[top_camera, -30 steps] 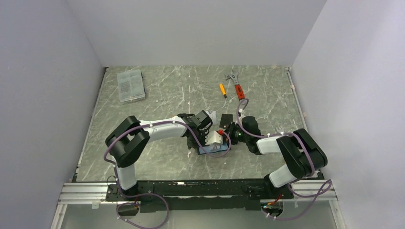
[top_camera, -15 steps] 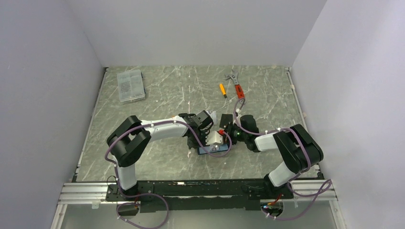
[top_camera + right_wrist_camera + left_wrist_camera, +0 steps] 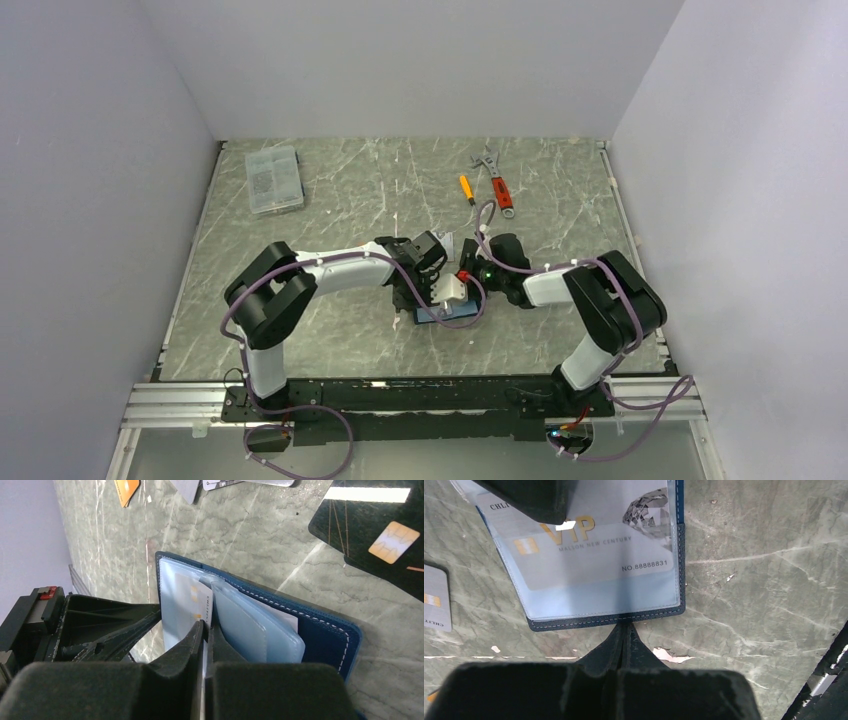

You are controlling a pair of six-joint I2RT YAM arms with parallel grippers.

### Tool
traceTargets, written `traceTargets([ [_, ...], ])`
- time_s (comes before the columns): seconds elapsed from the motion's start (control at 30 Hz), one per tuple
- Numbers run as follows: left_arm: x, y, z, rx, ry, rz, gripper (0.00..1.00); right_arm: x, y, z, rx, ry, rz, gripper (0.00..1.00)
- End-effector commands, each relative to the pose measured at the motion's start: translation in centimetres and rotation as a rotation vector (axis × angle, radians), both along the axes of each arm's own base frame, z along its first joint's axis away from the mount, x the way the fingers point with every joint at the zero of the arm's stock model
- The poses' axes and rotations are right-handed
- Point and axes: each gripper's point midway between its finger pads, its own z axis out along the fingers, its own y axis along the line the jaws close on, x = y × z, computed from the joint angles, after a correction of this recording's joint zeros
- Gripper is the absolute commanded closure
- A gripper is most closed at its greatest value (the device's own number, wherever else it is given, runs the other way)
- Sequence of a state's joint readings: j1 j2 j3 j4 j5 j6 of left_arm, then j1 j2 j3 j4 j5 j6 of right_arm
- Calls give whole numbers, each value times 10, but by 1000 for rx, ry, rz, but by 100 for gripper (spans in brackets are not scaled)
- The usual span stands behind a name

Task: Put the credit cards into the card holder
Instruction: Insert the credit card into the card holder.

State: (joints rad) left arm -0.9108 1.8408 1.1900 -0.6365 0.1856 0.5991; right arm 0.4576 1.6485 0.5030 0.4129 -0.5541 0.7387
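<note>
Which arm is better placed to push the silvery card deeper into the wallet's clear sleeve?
Right, probably. The right fingers, shut, meet the silvery-white VIP card at the sleeve's mouth. The left fingers, shut, sit at the stitched edge of the navy leather wallet.

- Top view: soft, even light, all sharp, with only faint shadows around the card holder [image 3: 440,316].
- Left wrist: a dim shadow band crosses the card holder [image 3: 624,618]. The left gripper [image 3: 624,628] just below it is a blurry black mass.
- Right wrist: there's a white glare strip on the black card [image 3: 370,530] up-right of the card holder [image 3: 325,630]. The right gripper [image 3: 205,626] is out of focus.
</note>
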Motion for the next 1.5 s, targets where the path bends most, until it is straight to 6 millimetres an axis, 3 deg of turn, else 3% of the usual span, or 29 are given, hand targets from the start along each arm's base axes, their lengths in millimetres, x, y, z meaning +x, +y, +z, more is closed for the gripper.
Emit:
traceTargets([
  [0.0, -9, -5, -3, -64, 87, 6, 100, -25, -23, -28, -172, 85, 1, 89],
  [0.1, 7, 3, 12, -160, 134, 76, 100, -23, -27, -21, -192, 62, -19, 67],
  [0.23, 23, 14, 26, -240, 178, 148, 100, -19, -29, -15, -209, 48, -26, 60],
  [0.47, 34, 19, 42, -364, 306, 300, 100, -8, -34, 1, -247, 2, -52, 45],
  [0.7, 40, 25, 45, -407, 379, 374, 100, -17, -24, -2, -301, 2, -23, 43],
  [1.1, 58, 45, 59, -466, 415, 450, 100, -32, -26, -17, -597, 17, -9, 37],
  [1.47, 68, 55, 80, -498, 384, 465, 100, -29, -16, -7, -685, -19, 11, 26],
])
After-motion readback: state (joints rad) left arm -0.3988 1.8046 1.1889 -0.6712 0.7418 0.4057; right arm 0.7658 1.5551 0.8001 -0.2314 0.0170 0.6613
